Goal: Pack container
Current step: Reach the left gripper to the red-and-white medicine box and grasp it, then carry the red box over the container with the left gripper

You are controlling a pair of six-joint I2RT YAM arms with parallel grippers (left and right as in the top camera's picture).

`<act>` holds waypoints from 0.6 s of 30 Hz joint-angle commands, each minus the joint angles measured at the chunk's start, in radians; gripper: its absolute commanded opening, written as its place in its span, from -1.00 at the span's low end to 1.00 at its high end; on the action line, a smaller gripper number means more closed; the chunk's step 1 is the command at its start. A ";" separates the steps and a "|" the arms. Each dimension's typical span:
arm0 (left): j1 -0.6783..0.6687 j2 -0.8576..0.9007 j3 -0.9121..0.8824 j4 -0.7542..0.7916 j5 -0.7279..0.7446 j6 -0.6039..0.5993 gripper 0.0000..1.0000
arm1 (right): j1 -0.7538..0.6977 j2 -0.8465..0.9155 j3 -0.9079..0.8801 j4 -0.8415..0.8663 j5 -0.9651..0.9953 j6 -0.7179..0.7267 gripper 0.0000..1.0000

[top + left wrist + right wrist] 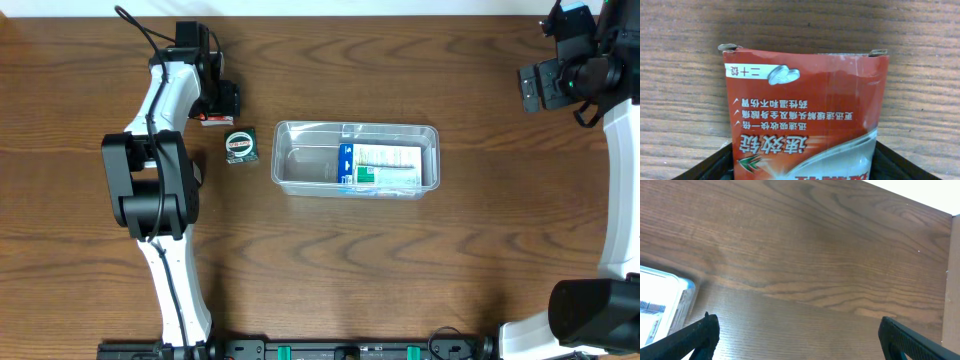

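The clear plastic container (300, 160) lies at the table's middle and holds a white, green and blue box (385, 168). Its corner shows in the right wrist view (675, 297). My left gripper (216, 104) is far left of the container. Its jaws (802, 162) are closing on a red box with white print (805, 100), which lies low on the wood. The red box peeks out under the gripper in the overhead view (209, 121). A small green box (240, 146) lies between the red box and the container. My right gripper (533, 88) is open and empty at the far right (800, 335).
The table is dark wood. Its far edge meets a white wall in the right wrist view (920, 202). The left arm's base (232, 349) stands left of the green box. The right arm's base (590, 310) is at the front right.
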 commanded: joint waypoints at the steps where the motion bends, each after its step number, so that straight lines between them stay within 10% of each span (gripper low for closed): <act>1: 0.003 0.003 0.014 -0.003 -0.011 -0.006 0.45 | -0.003 -0.002 0.000 0.000 -0.001 0.015 0.99; 18: 0.003 -0.183 0.024 -0.065 -0.011 -0.061 0.32 | -0.003 -0.002 0.000 0.000 -0.001 0.015 0.99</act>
